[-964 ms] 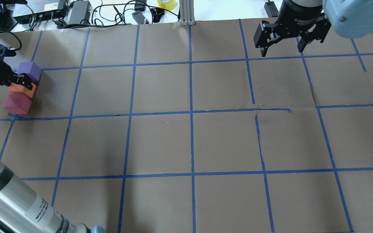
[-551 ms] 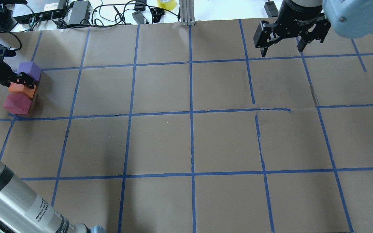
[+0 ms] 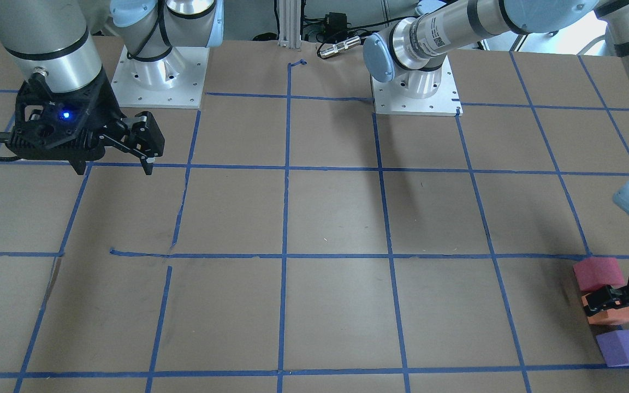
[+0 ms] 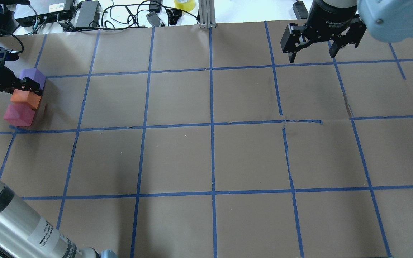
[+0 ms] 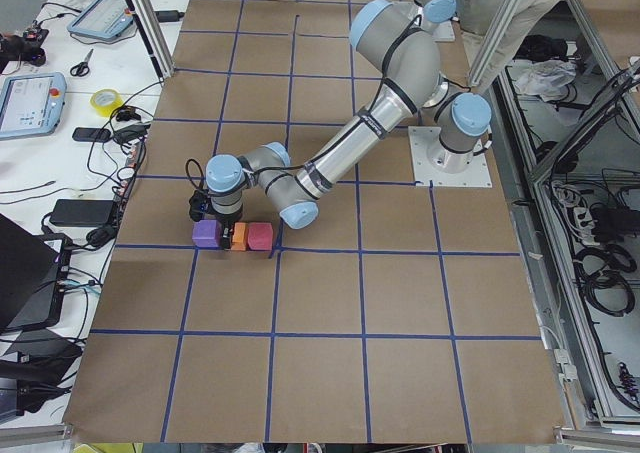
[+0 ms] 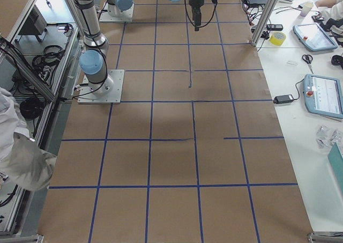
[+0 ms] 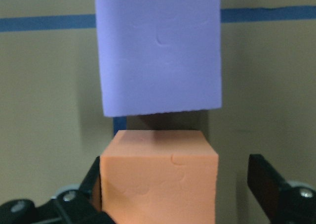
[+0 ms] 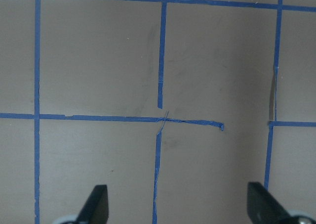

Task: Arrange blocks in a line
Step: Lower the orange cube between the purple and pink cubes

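The left tool (image 7: 175, 172) is sitting open around the orange block (image 7: 158, 179). One finger (image 7: 94, 177) is touching the block's side, while the other is standing clear of it, with bare bench showing in the gap. The block is facing the wrist camera square-on, flat on the bench (image 4: 177, 157).

The purple block (image 7: 160, 51) is lying just beyond the fingertips, with a thin shadowed strip between it and the orange one. The red-pink block (image 4: 18, 114) is pressing up against the orange one's other side, nearer the robot. They're cubes, so no long side, but the row of three is running away from the robot along the bench's left edge, across a line of the blue tape grid (image 4: 212, 154).

The right tool (image 4: 313, 56) is hanging well apart at the far right, its jaws spread wide with nothing between them.

The sticker on the left arm's silver tube is too small to read.
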{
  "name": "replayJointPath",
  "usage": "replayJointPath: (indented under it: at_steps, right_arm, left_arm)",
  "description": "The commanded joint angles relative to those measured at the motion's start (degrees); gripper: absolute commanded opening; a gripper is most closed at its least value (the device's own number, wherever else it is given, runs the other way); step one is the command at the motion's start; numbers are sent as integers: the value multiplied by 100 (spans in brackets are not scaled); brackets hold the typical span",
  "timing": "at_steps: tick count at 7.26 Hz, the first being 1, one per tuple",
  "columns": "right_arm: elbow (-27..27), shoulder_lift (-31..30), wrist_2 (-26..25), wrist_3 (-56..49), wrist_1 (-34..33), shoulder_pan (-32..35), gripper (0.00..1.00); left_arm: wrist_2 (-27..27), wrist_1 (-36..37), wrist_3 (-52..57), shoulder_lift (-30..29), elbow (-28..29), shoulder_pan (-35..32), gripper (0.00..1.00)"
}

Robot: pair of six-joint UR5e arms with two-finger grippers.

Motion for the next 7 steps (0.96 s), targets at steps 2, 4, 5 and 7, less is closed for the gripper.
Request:
replayJointPath:
  at_steps: [2,4,5,7]
  right_arm:
    - [0,0,-13,0,11,0,100]
    - [9,0,-13,0,11,0,100]
    - [9,0,-39,0,2,0,100]
    - [0,0,-30,9,2,0,100]
  left_arm:
    - [-1,12,147,187,-87,9,100]
    - [78,-41,183,363,-17,9,100]
    - [227,-145,183,607,-25,-26,100]
    - [219,-1353,166,1562,-8,-35,100]
